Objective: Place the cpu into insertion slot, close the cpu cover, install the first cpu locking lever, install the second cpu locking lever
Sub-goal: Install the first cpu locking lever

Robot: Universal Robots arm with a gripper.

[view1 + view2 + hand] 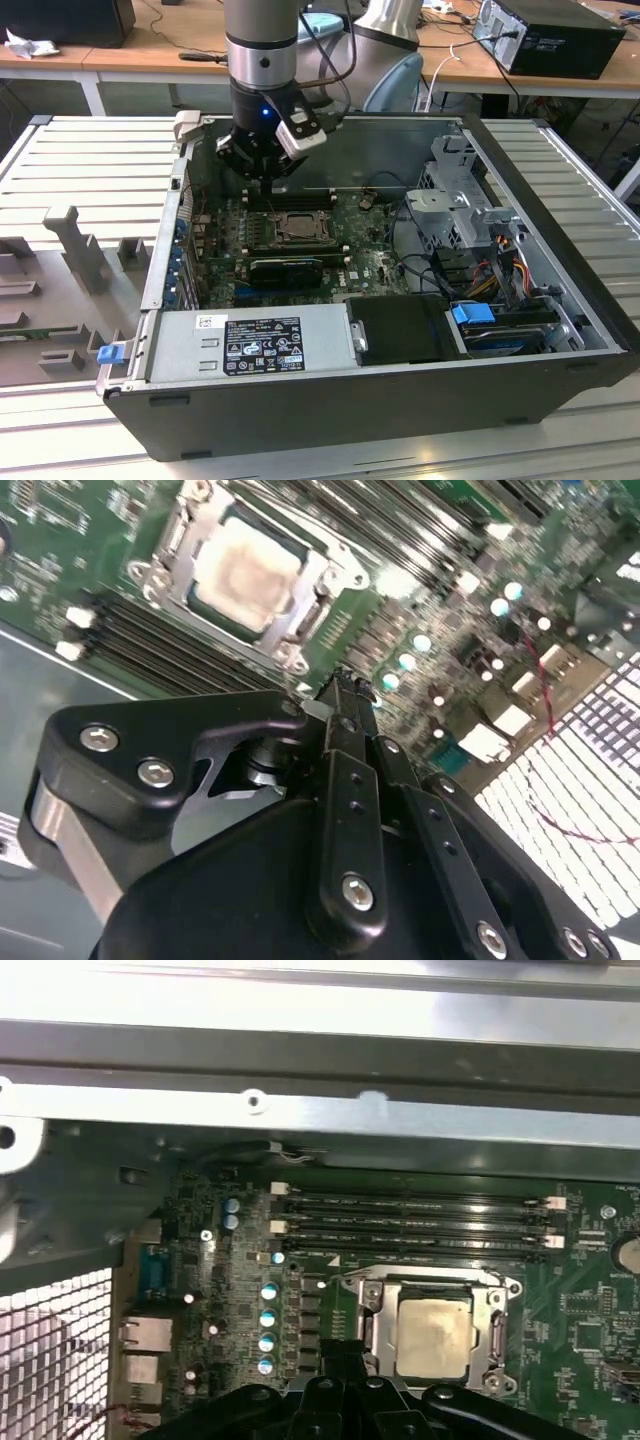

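Black metal fingers pressed together, nothing between them, tips just short of the pale beige-silver square chip. Chip sits flat in the black-framed square socket, with the thin silvery frame plate down around it. In the first wrist view, the finger linkage hides the socket's near edge. Whether the plate is latched cannot be told.

Elec. lab, open PC, cabled benches
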